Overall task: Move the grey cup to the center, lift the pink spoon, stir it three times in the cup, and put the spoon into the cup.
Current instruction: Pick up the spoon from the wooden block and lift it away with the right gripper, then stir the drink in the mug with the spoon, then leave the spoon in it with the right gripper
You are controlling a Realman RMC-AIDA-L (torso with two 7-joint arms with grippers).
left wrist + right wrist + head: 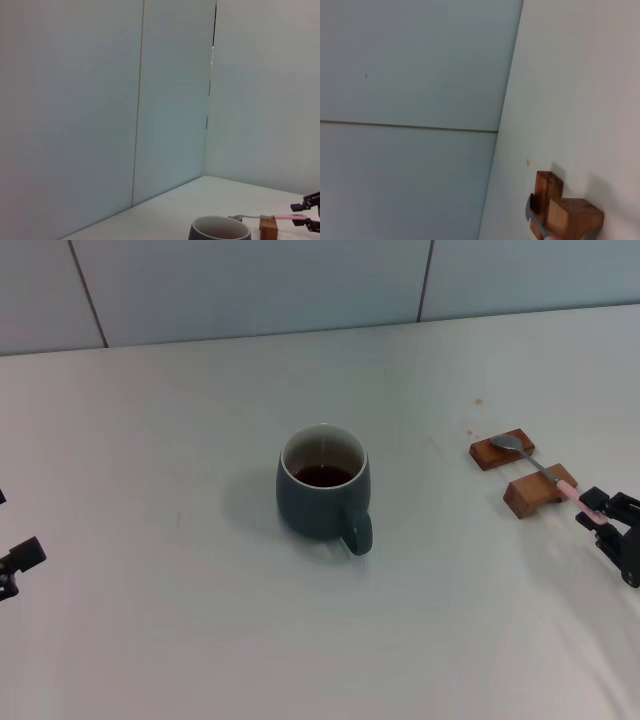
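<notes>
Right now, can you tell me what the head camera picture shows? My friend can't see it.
A dark grey cup with brown liquid stands mid-table, its handle toward the robot. To its right, a pink-handled spoon lies across two wooden blocks, and the right gripper is around the handle's end. The left gripper waits at the table's left edge.

Stood on a white table (180, 640), plain and matte, faintly shadowed toward the near right. Backed by a pale blue-grey panelled wall (250, 290), split by thin dark seams. Lit softly and evenly, with only weak shadows.
</notes>
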